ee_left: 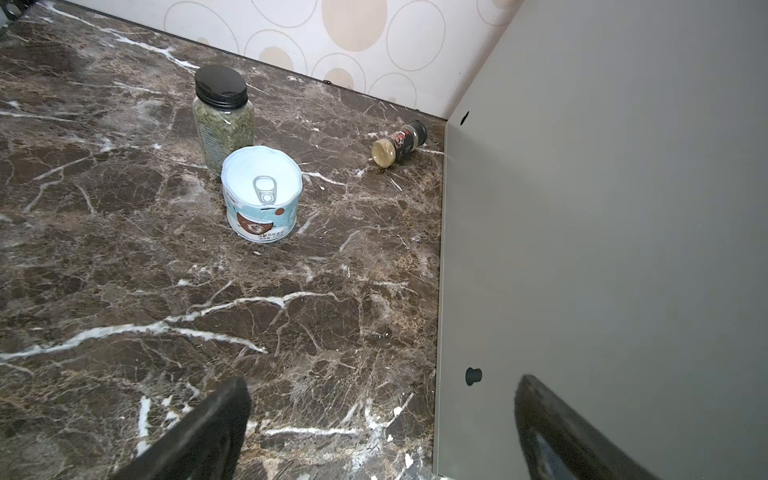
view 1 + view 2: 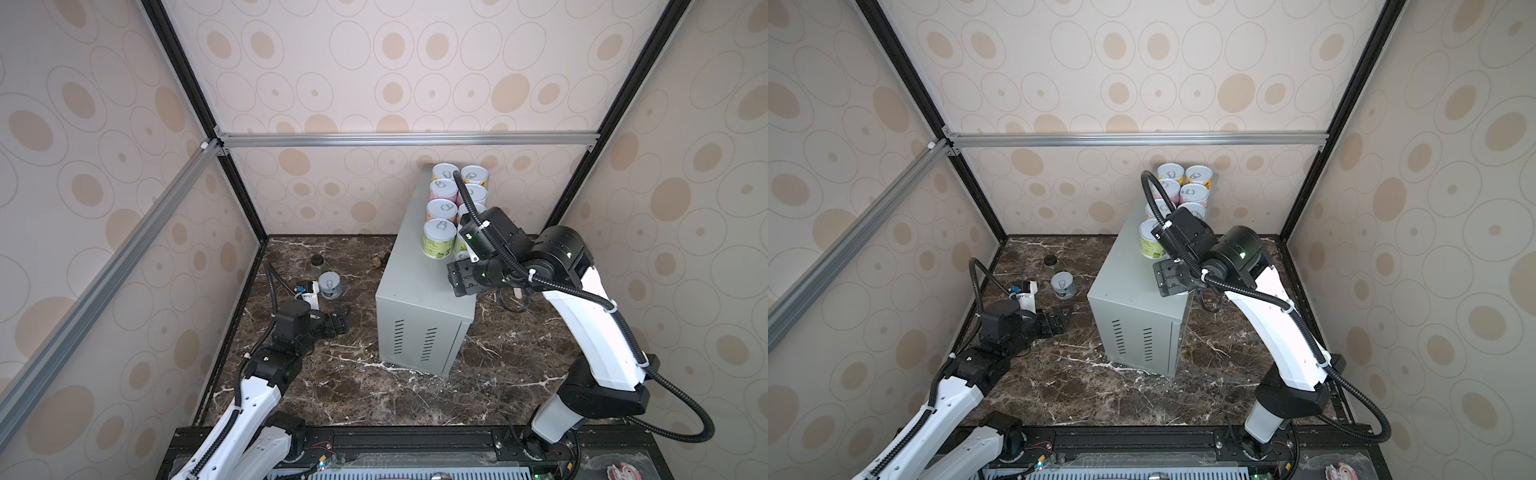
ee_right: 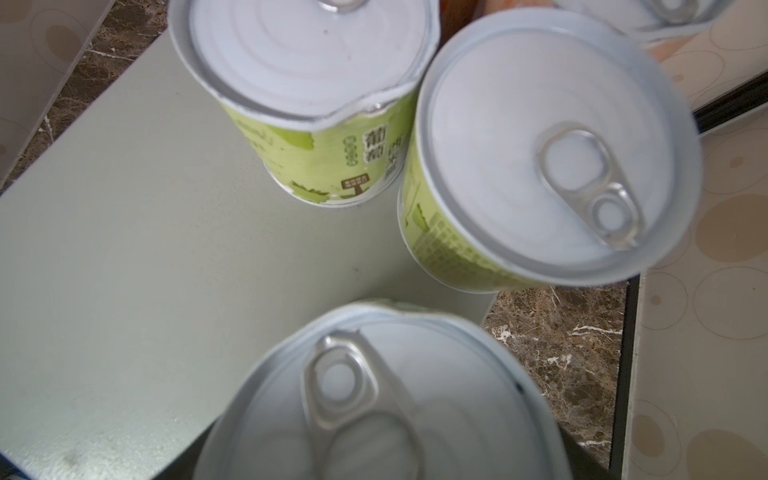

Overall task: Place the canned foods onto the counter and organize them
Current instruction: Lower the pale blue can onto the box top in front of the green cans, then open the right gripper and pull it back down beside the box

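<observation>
The counter (image 2: pixel 411 274) is a boxy, matte grey sheet-metal case with a flat top and vent slots in its 6 o'clock end. It stands on glossy brown marble (image 2: pixel 332 395) veined in white. Take the top views as a clock, 12 at the back wall.

The cans (image 2: pixel 441 210) stand upright in two rows on the 12 o'clock half of the counter top. They are short cylinders with dull silver pull-tab lids and paper labels in yellow, pink and green. The right arm and its ribbed cable hide much of the 3 o'clock row.

A blue can (image 1: pixel 262 195) stands alone on the marble at 9 o'clock of the counter. A black-lidded glass jar (image 1: pixel 223 120) of green flakes is just behind it. A small bottle (image 1: pixel 399 143) lies on its side near the counter wall.

The left gripper (image 1: pixel 382 384) sits low at 6 o'clock of the blue can, its jaws wide apart and empty. The frame edge cuts off its black fingers.

The right gripper (image 2: pixel 461 282) hangs at the counter's 3 o'clock edge over a near can (image 3: pixel 374 399), whose blurred lid is cut off. No finger shows clearly there, so I cannot tell whether it is clamped. Two green cans (image 3: pixel 324 158) stand close together beyond it.
</observation>
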`<act>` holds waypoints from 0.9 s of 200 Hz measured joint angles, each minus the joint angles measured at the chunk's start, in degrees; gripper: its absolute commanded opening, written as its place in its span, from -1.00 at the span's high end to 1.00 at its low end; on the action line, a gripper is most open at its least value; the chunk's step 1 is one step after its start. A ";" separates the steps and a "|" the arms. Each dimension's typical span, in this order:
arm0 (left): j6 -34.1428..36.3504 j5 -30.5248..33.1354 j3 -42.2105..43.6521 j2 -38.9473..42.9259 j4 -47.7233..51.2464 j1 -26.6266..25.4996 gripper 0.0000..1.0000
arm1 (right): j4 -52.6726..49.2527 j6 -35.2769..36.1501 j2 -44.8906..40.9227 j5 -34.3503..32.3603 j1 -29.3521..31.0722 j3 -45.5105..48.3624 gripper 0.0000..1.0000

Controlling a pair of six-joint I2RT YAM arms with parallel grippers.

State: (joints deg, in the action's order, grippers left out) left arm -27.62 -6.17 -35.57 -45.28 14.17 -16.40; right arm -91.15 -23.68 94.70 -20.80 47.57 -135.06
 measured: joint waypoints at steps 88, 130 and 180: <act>0.00 0.11 0.02 -0.04 0.00 0.00 -0.98 | 0.00 0.63 -1.77 0.02 0.00 0.72 -0.83; 0.00 1.16 0.04 -0.85 0.02 0.02 -0.98 | 0.00 0.87 -3.54 1.20 0.00 0.72 -0.99; 0.02 3.23 -0.09 -3.54 0.22 0.02 -0.98 | 0.15 1.07 -8.48 3.17 0.00 1.18 -0.99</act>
State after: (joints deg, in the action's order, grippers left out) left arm -27.59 -2.94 -35.66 -48.82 14.39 -16.38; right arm -91.00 -22.61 86.21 -17.63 47.57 -133.88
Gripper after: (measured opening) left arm 0.990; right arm 0.993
